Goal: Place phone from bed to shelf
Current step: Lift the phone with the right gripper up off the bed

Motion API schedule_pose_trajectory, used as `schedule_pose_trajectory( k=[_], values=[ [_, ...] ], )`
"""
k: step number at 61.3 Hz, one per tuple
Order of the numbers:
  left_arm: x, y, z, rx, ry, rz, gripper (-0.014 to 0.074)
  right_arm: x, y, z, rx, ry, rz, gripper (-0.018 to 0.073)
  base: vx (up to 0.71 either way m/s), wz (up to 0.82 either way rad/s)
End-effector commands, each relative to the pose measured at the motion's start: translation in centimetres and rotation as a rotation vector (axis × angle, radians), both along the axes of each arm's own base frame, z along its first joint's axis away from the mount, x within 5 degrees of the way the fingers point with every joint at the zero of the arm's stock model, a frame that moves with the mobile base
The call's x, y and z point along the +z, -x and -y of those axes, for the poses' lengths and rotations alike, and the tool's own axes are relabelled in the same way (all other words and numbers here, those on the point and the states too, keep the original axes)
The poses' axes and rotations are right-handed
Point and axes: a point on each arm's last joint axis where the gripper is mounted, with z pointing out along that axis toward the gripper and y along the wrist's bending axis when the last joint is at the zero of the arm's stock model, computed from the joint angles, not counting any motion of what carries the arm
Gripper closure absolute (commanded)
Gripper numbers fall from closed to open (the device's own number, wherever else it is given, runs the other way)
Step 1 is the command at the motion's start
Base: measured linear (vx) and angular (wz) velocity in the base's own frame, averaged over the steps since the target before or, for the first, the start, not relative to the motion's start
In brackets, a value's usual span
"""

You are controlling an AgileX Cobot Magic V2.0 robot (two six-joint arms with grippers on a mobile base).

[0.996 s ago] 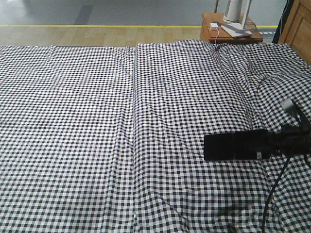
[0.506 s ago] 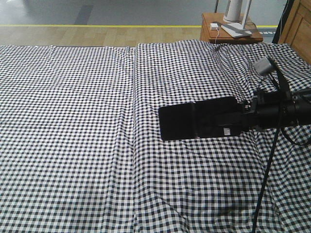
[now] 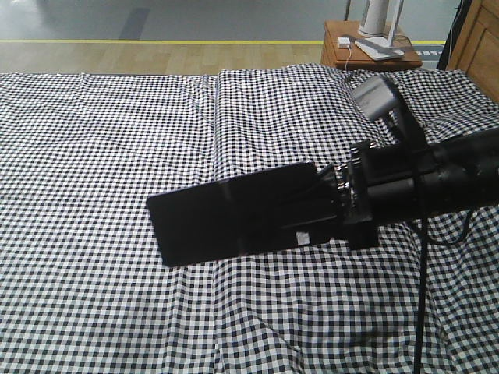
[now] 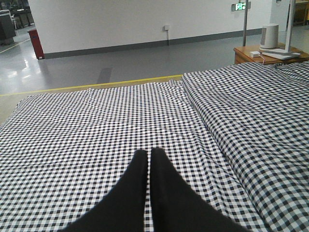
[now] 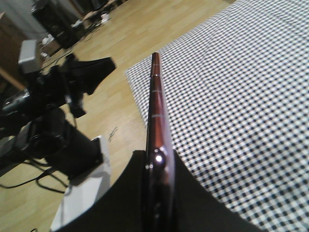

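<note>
done: phone [image 3: 234, 214] clear of the bed [image 3: 101, 156], grasped by right tool [image 3: 331, 204]
left tool [image 4: 148, 153]: clenched, empty
remaining: carry to shelf [image 3: 477, 43], set down

The right arm [image 3: 444, 181] stretched level from the right side, and the right gripper [image 3: 318, 204] was clamped on one short end of the phone [image 3: 226, 218]. One finger [image 5: 120, 198] lay against each flat face, and the rest of the phone jutted out beyond the tips. The left gripper [image 4: 148, 155] pointed forward, its two fingers pressed together with the tips touching.
</note>
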Motion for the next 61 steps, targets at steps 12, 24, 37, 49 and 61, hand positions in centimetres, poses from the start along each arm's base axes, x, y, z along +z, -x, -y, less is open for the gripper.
schedule_pose_trajectory(
  k=[12,24,37,49,61],
  values=[
    [1.55,0.08,0.05,-0.006,0.009,0.102,0.0596,2.21,1.89,-1.19,0.109,-0.106,0.008,0.0561,0.0,0.0],
    [1.55,0.08,0.05,-0.006,0.009,0.102,0.0596,2.22,1.89,-1.19,0.109,-0.107,0.009,0.056,0.0,0.0],
    [1.55,0.08,0.05,-0.006,0.009,0.102,0.0596,2.22,1.89,-1.19,0.109,-0.107,0.009,0.056,0.0,0.0],
    [1.55,0.08,0.05,-0.006,0.009,0.102,0.0596,2.22,1.89,-1.19,0.109,-0.107,0.009,0.056,0.0,0.0],
    [1.55,0.08,0.05,-0.006,0.009,0.102,0.0596,2.22,1.89,-1.19,0.109,-0.107,0.009,0.056,-0.01,0.02]
  ],
)
